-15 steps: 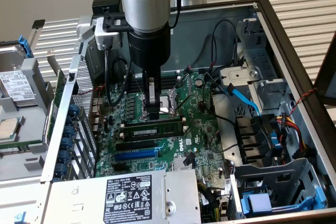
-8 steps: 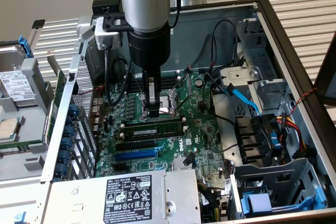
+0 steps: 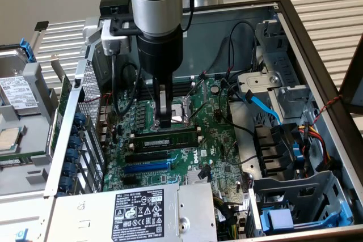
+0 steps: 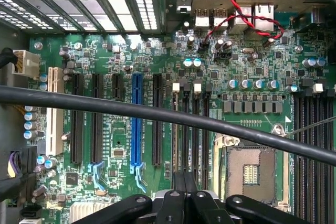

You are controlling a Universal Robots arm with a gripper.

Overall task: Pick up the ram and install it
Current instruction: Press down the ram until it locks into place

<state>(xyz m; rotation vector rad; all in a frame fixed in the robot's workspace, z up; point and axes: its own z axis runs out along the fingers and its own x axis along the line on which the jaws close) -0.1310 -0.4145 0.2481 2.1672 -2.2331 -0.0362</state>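
The ram (image 3: 182,138) is a long green stick with a pale label. It stands on edge along the black motherboard slots (image 3: 148,155), in front of the CPU socket (image 3: 180,115). My gripper (image 3: 164,124) reaches straight down from the arm. Its narrow fingers are shut together above the ram. In the wrist view the dark fingertips (image 4: 177,187) are pressed together over the row of black slots (image 4: 198,129) beside the socket (image 4: 250,172).
A power supply (image 3: 136,215) fills the case's near side. A drive cage (image 3: 300,202) and blue cables (image 3: 262,103) sit at the exterior view's right. A hard drive (image 3: 17,92) lies outside the case at its left. A black cable (image 4: 157,112) crosses the wrist view.
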